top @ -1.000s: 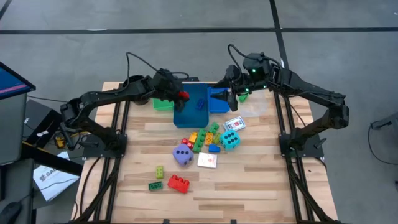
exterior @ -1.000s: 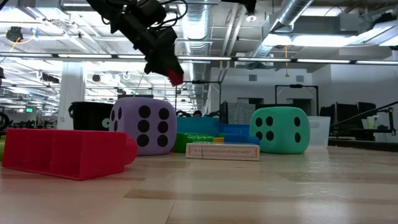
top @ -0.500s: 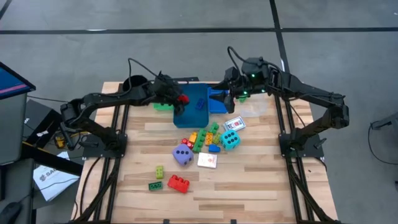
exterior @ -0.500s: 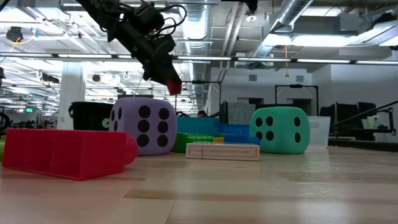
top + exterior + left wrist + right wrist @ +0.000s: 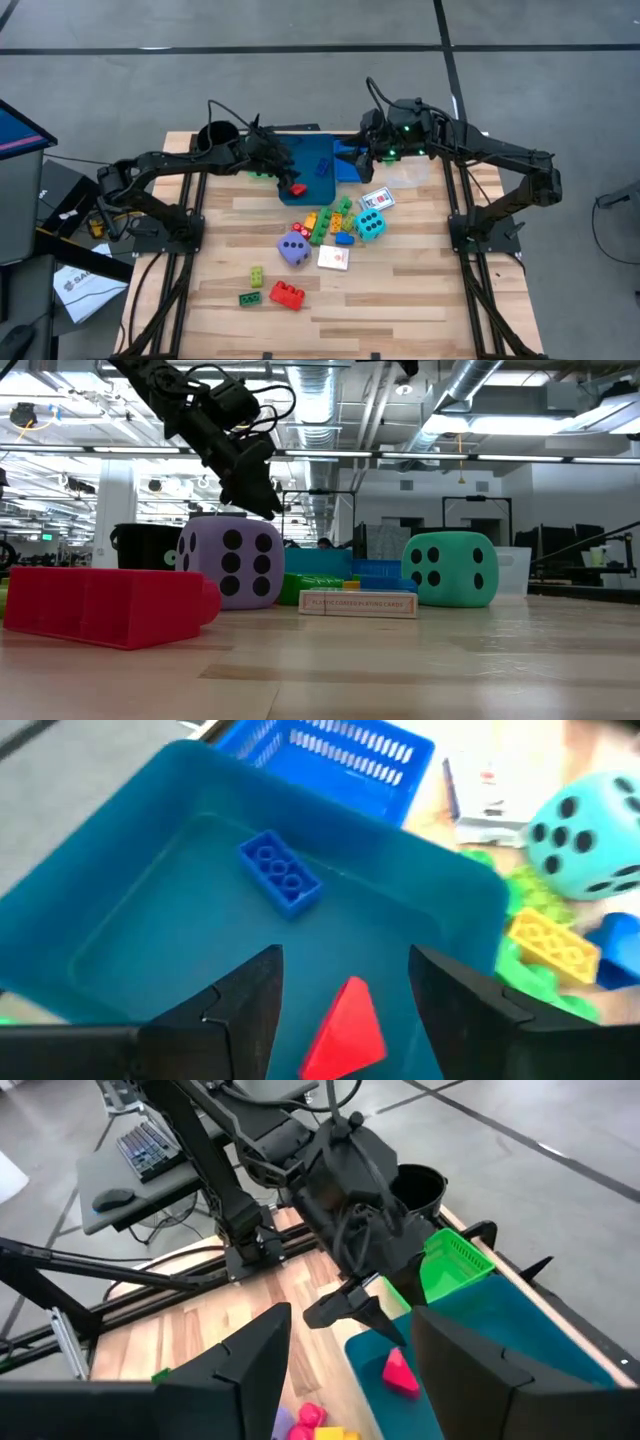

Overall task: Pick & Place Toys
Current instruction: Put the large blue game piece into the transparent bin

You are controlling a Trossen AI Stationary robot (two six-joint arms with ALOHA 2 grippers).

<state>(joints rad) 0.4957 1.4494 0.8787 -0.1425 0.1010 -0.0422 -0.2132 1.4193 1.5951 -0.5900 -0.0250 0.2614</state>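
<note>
**RED BRICK RELEASED OVER BLUE TRAY**

**Changes against the earlier frames**
- Left gripper (image 5: 280, 170): moved from high above the blue tray (image 5: 312, 150) down and toward that tray's near-left part. Fingers opened wider than one second ago, now spread and holding nothing.
- Small red brick (image 5: 296, 188): formerly pinched at the left fingertips, now clear of them, below the gripper and inside the tray outline at its near edge. Resting or in mid-air: cannot tell.
- Right gripper (image 5: 372, 155): shifted slightly, hovering over the blue basket (image 5: 350, 162). Fingers parted as before, nothing between them.
- Loose toys on the worktop (image 5: 420, 290): unchanged.

**Containers and contents**
- Blue tray: one blue brick (image 5: 322, 167) toward the far right, plus the red brick noted above.
- Blue basket, touching the tray's right side: contents not visible.
- Green basket (image 5: 262, 170), at the tray's left side, partly hidden by the left arm: contents not visible.
- Black cup (image 5: 215, 133), far-left corner: contents not visible.

**Toys outside containers**
- Purple dice (image 5: 293, 249) and teal dice (image 5: 370, 224), mid-worktop.
- Picture cards: one (image 5: 333, 259) just beside the purple dice, one (image 5: 377, 199) behind the teal dice.
- Mixed brick cluster (image 5: 325, 222) between the dice.
- Large red brick (image 5: 287, 294), green brick (image 5: 250, 298) and yellow-green brick (image 5: 257, 276) near the front edge.
</note>
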